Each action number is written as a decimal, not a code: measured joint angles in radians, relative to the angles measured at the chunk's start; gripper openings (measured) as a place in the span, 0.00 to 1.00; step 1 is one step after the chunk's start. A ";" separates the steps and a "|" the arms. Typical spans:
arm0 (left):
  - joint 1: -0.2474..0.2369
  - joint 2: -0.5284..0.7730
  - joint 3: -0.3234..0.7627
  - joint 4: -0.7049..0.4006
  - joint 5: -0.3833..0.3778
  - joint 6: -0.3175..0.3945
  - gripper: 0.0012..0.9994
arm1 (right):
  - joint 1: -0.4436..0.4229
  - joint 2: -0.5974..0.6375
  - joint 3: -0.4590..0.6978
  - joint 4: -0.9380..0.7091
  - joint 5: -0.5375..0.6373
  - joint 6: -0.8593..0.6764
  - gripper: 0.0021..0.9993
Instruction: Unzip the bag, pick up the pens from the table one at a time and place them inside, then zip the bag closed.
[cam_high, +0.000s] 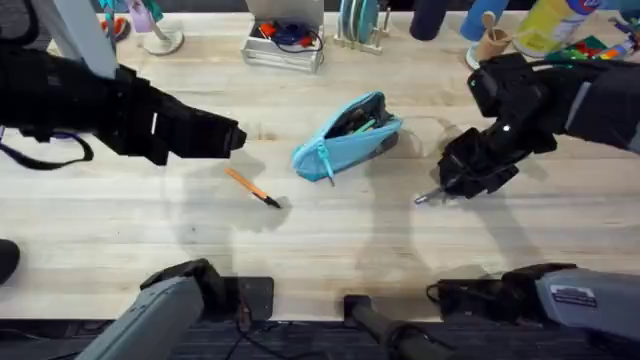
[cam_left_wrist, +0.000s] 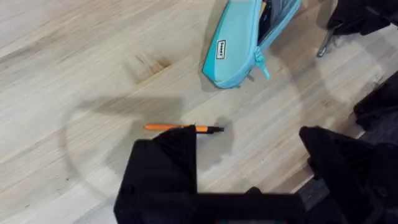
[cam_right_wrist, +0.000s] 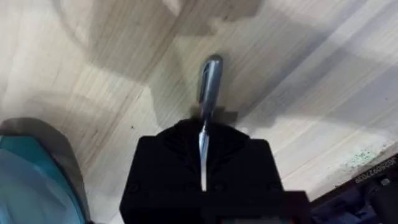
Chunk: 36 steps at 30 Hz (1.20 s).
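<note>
Where pale table (cam_high: 330, 250) shows: right gripper (cam_high: 452, 186) clamping silver pen (cam_right_wrist: 209, 81), left gripper (cam_left_wrist: 249, 168) agape.

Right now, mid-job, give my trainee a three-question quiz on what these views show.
1. True or false: the bag is already unzipped.
2. Which gripper is shut on the silver pen: A left, B right?
3. Fill in: the orange pen lies on the ____.

Key:
1. True; its top gapes, showing dark lining.
2. B; the right gripper pinches it, while the left gripper is open above the orange pen.
3. The table, between the left gripper and the bag.
</note>
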 joint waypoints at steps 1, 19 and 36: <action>0.000 0.000 0.000 0.000 0.000 0.000 1.00 | 0.000 0.000 0.000 0.000 0.000 0.000 0.04; 0.000 0.000 0.000 0.000 0.000 0.000 1.00 | -0.002 0.026 0.127 -0.056 0.104 -0.150 0.03; 0.000 0.000 0.000 0.000 0.000 0.000 1.00 | -0.002 0.026 0.547 -0.068 0.210 -0.859 0.03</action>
